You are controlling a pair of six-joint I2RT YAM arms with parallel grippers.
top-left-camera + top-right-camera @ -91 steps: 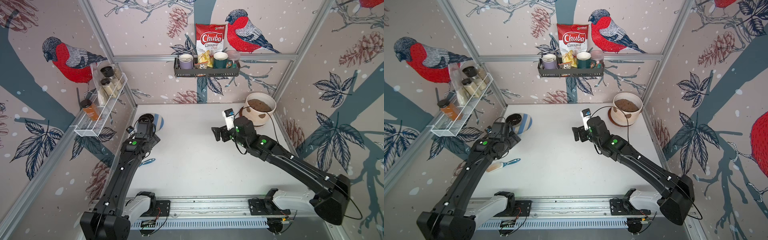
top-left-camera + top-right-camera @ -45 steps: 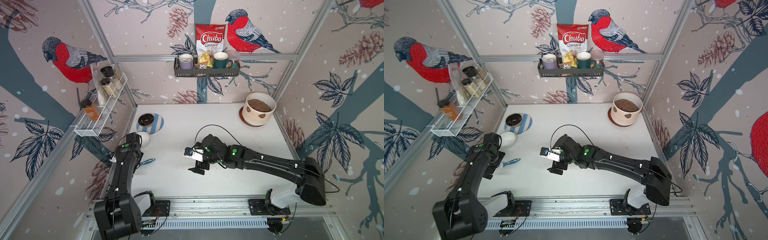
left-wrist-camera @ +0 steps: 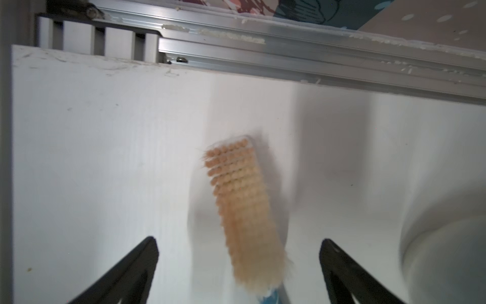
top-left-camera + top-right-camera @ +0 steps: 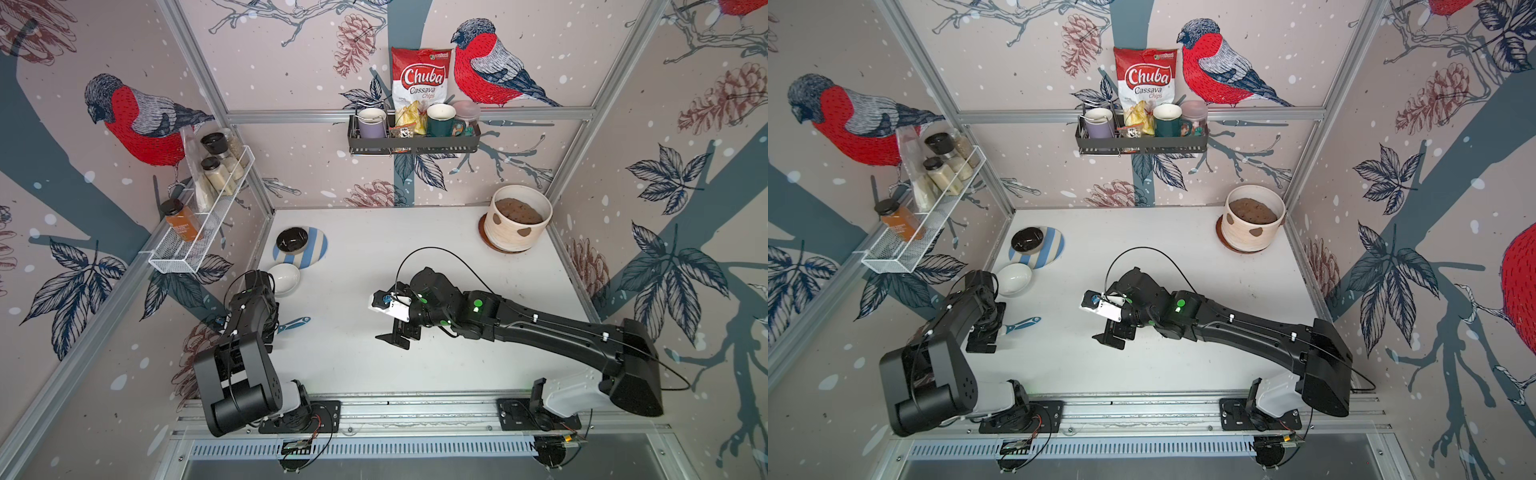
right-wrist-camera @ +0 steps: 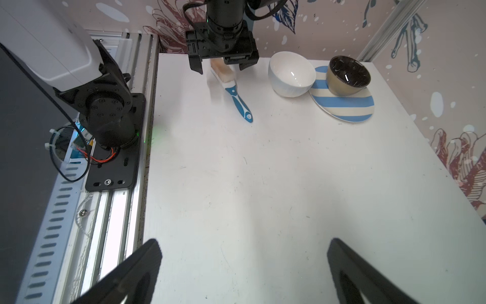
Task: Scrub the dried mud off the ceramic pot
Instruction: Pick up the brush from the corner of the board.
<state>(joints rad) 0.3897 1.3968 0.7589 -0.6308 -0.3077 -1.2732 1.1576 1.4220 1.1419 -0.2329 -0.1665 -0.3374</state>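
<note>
White surface lies under both my arms. Nearest, on the left, my left claw is spread wide. Its two black fingers stand either side of the tan bristle head of the scrub brush. They pinch nothing, though the wrist view is too blurred to say whether a finger brushes the bristles. The brush lies on the surface, its blue-and-white handle pointing right, towards the middle.

My right claw hangs over the bare middle of the surface, facing left. It is spread just as wide and is empty.

Just beyond my left claw sits a white bowl, right beside the edge of a blue-striped plate. A black bowl stands on that plate.

In the far right corner, well apart from both claws, the ceramic pot stands upright on a brown saucer, with brown soil filling it. The dried mud shows in both top views as two dark-brown patches on the pot's near wall.
</note>
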